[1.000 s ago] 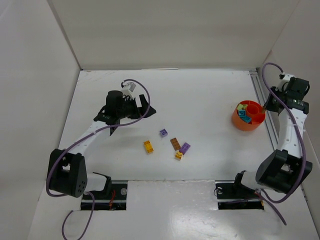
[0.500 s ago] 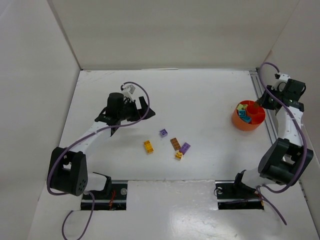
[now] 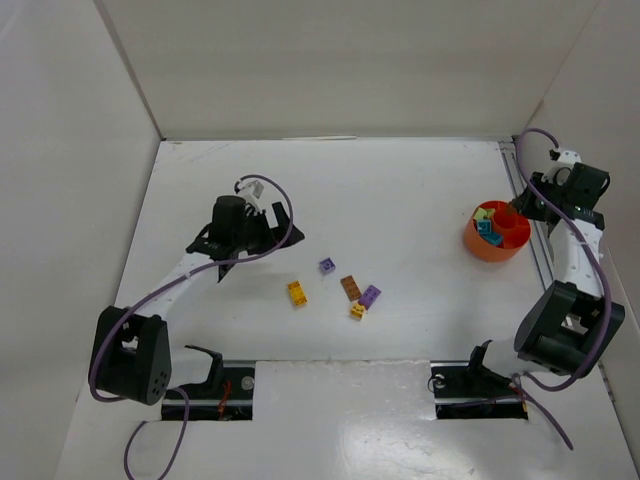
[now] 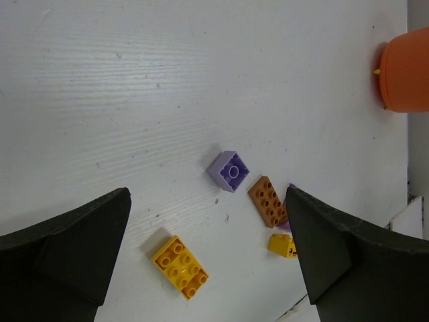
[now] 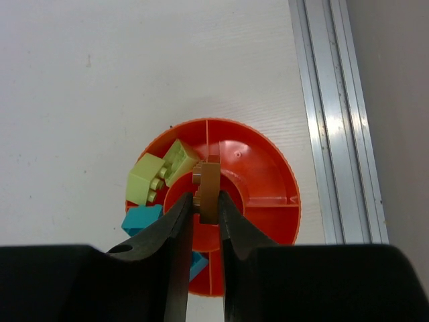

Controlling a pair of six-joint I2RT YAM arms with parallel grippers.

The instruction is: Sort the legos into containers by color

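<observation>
Left gripper (image 4: 206, 193): fingers spread wide apart with nothing between them. It hangs over the white table (image 3: 400, 190), left of centre in the overhead view.
Right gripper (image 5: 204, 201): pinched together on the held brown brick (image 5: 206, 191), at the right edge of the overhead view.
Held brown brick: standing on edge between the two fingertips, right over the middle hub of the orange bowl (image 5: 258, 171). I cannot tell whether it touches the hub.
Orange bowl: on the table at the right side, just beside the metal rail (image 5: 335, 114). It is divided into compartments around the hub.
Bowl contents: two pale green bricks (image 5: 151, 178) share the upper-left compartment in the wrist view. A teal brick (image 5: 142, 218) lies in the compartment below them. A second bit of teal shows lower down, mostly hidden by the fingers.
Loose bricks: five lie in a cluster near the middle of the table, well apart from the bowl.
Cluster layout: the yellow brick (image 3: 297, 292) is leftmost and the small purple brick (image 3: 327, 265) is uppermost. The loose brown brick (image 3: 350, 287) sits just beside the larger purple brick (image 3: 370, 296). The small yellow brick (image 3: 358, 311) is just below those two.
</observation>
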